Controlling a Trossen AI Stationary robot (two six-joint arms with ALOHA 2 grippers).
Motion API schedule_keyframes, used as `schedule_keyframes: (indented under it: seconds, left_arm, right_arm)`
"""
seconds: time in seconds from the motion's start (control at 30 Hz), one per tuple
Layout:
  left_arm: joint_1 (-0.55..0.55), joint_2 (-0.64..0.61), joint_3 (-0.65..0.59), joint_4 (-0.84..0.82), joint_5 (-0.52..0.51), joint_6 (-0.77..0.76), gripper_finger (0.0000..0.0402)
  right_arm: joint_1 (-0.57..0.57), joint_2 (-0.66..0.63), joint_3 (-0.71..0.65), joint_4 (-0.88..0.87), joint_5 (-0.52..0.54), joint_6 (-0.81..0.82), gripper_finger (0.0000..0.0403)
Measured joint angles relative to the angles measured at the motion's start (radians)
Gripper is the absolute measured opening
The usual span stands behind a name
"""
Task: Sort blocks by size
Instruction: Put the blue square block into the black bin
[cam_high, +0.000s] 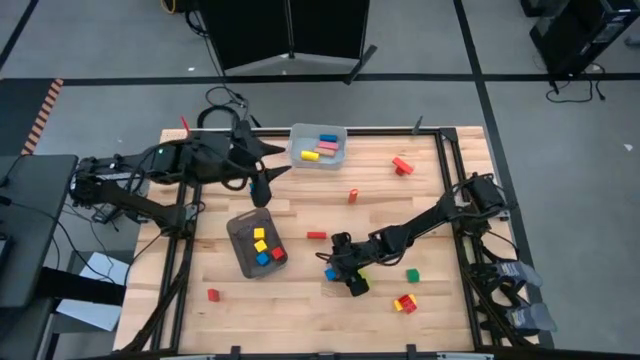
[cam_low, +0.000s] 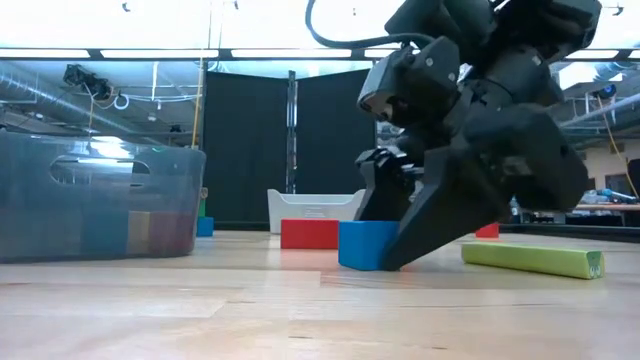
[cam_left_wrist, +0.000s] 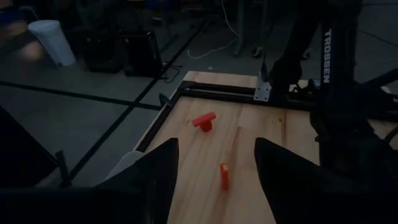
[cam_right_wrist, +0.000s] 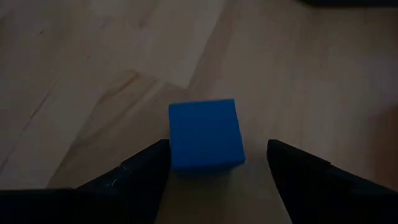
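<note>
Closing on the blue cube (cam_right_wrist: 205, 134) is the step I have in hand: the right pincer (cam_right_wrist: 217, 165) sits low on the counter (cam_high: 300, 300), fingers apart, with the cube between them near the front middle. To do it well I would keep the fingers square to the cube's flat sides, centre it so both pads meet together, and stay just clear of the wood so nothing drags. A green bar (cam_low: 530, 258) lies just beside it, so I would lift straight up. The cube probably belongs in the dark tray (cam_high: 240, 228) with the other small ones.

The left pincer (cam_left_wrist: 214, 168) hovers open near the light bin (cam_high: 318, 146).

From above, the arm leaves most of the cube in view. The bin's contents are clearly readable.
</note>
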Motion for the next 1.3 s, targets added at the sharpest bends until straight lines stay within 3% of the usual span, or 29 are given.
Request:
schedule_keyframes:
  seconds: [0.13,0.33,0.53,0.67,1.2,1.3]
  left_arm:
    - [-0.034,0.0,0.0,-0.003,-0.036,-0.004,0.0218]
    - [-0.063,-0.012,0.0,-0.011,-0.089,-0.013,0.0218]
    - [-0.064,-0.044,0.0,-0.018,-0.113,-0.036,0.0218]
    - [-0.064,-0.061,0.0,-0.053,-0.136,-0.066,0.0218]
    - [-0.071,-0.074,0.0,-0.13,-0.155,-0.152,0.0218]
    - [-0.072,-0.074,0.0,-0.167,-0.165,-0.164,0.0218]
  right_arm:
    - [0.003,0.024,0.0,0.049,0.009,0.002,0.0243]
    - [0.008,0.023,0.0,0.075,0.04,-0.004,0.0142]
    - [-0.004,0.015,0.007,0.291,0.065,-0.041,0.0143]
    - [-0.037,0.025,0.094,0.348,0.072,-0.074,0.0143]
    - [-0.123,0.317,0.535,0.309,0.027,-0.113,0.0143]
    - [-0.139,0.327,0.562,0.27,0.026,-0.099,0.0194]
